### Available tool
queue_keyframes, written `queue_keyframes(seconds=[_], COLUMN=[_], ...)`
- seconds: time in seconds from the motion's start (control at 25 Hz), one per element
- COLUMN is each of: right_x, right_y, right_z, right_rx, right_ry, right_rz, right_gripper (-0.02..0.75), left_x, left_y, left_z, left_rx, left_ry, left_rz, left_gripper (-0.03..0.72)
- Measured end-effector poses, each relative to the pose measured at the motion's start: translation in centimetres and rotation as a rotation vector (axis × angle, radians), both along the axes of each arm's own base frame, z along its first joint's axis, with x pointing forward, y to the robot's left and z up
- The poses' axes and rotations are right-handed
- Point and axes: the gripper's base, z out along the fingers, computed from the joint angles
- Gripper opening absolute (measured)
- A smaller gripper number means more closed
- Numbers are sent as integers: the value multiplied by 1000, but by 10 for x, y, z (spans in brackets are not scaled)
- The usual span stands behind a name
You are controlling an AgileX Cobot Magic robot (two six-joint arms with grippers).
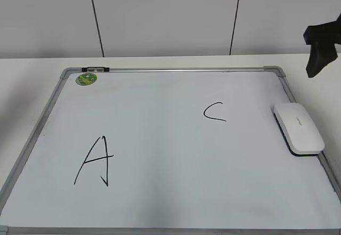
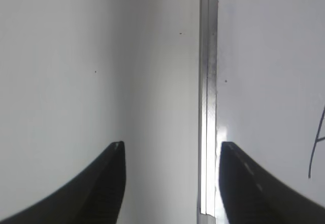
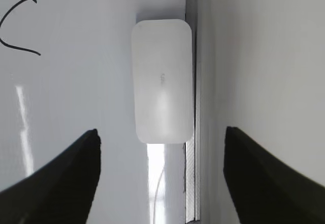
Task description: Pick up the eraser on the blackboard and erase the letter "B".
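Observation:
The white eraser (image 1: 298, 128) lies on the blackboard (image 1: 160, 139) against its right frame; it also shows in the right wrist view (image 3: 162, 81). My right gripper (image 1: 319, 59) hangs above the board's far right corner, open and empty (image 3: 161, 132), with the eraser just ahead of its jaws. My left gripper (image 2: 172, 144) is open and empty over the board's left frame (image 2: 208, 107); it is out of the exterior view. No letter "B" shows on the board. Only a black "A" (image 1: 96, 160) and a "C" (image 1: 214, 112) show.
A round green magnet (image 1: 86, 79) sits at the board's far left corner, next to a small dark clip (image 1: 95, 69) on the top frame. The board lies on a pale table (image 1: 32, 70) before a white panelled wall.

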Motion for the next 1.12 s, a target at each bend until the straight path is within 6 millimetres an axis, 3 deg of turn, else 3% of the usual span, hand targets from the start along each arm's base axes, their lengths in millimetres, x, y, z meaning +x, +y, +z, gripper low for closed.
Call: queue_keyframes(seconds=[0.2,0.52,0.88,0.92,0.96,1.12], right_x=[-38,-88,-154,-154,-169,-196], right_y=[0,1,1,1,0,-2], right_z=[6,-2,-7,-7,-11,-22], right_rx=[35,72,64,64,61,55], right_ry=[-79,-148,-175,-175,-177,-179], right_rz=[-18,-33,21,21,29,37], right_gripper=[556,556,555,555,555,555], left_x=[-44,-111,-191,-199,-207,-232], left_y=[2,7,12,13,14,15], left_z=[16,34,8,6,2,-10], left_rx=[1,14,43,44,48,55], left_ry=[-59,-160,-197,-211,-219,-241], left_rz=[-2,-5,-8,-8,-8,-6], left_gripper=[438,435,426,426,426,426])
